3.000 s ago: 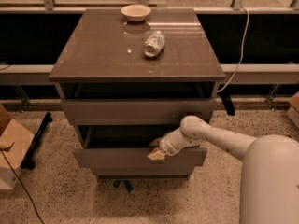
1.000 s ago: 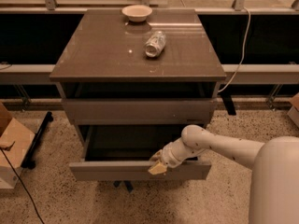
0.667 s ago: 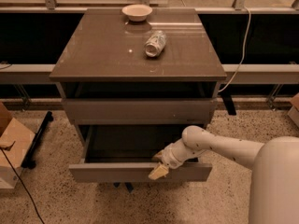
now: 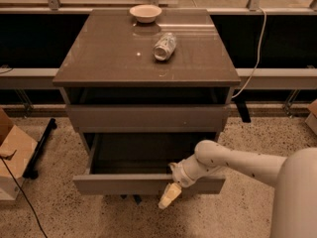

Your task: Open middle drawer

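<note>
Far left on the speckled floor point(image 4: 54, 212): a cardboard box point(image 4: 12, 155), partly cut off by the edge, with a thin black cable point(image 4: 22, 202) running past it and a black bar point(image 4: 40, 145) lying just beside. Next to the right, the taupe-grey bench point(image 4: 99, 58), glossy on top, carrying a pale bowl point(image 4: 145, 13) near the back edge and, in front and a little right of that, a metal can point(image 4: 165, 46) lying on its side, apart from the bowl. Under the top, the upper drawer front point(image 4: 143, 118), with a dark gap above it. Below that, the middle drawer point(image 4: 124, 184), drawn well out toward the camera, front panel upright, shadowed interior showing behind. At the right part of that front panel, the end effector point(image 4: 171, 192), touching the panel's upper edge and pointing down and left over the face, pale lower end hanging past the panel's bottom edge. Fingers wide apart, not clamped on the panel. From there, the white arm point(image 4: 237, 161) reaching right to the robot's rounded body point(image 4: 297, 197) at the bottom right corner. Beyond the bench on the right, a white cord point(image 4: 256, 53) hanging down from the ledge at the back.
</note>
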Controlling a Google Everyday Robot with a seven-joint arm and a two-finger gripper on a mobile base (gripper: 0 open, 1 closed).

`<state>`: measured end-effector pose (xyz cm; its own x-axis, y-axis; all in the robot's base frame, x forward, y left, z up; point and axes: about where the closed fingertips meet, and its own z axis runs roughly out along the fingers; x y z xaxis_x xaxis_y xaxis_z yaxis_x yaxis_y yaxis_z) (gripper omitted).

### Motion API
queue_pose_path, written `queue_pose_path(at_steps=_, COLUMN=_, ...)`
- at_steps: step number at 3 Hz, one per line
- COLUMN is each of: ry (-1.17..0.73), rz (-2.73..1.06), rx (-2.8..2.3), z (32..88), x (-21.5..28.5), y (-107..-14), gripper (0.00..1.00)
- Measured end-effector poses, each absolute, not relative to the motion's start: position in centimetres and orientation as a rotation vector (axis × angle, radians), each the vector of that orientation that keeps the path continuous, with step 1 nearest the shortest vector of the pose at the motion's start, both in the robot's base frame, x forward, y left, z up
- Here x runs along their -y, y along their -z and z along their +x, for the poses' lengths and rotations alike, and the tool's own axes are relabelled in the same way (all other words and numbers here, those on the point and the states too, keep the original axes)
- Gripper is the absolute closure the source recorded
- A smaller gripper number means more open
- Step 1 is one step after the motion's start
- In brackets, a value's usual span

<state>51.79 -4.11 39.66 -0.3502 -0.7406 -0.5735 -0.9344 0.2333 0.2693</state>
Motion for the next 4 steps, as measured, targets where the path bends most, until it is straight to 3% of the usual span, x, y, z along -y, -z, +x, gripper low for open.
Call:
queue_pose_path(at_steps=1, ry=-0.858, rz=-1.54, rx=-2.216, z=50.6, x=4.3, y=-39.8, gripper=0.15)
queue_pose_path(at_steps=3, ry=-0.859, rz=-1.54, rx=-2.217, z=50.5, x=4.3, y=-40.2, gripper=0.61)
queue_pose_path(at_steps=4, ry=-0.915, rz=-1.504, rx=-2.276, z=47.0, x=4.7, y=-39.7, gripper=0.85)
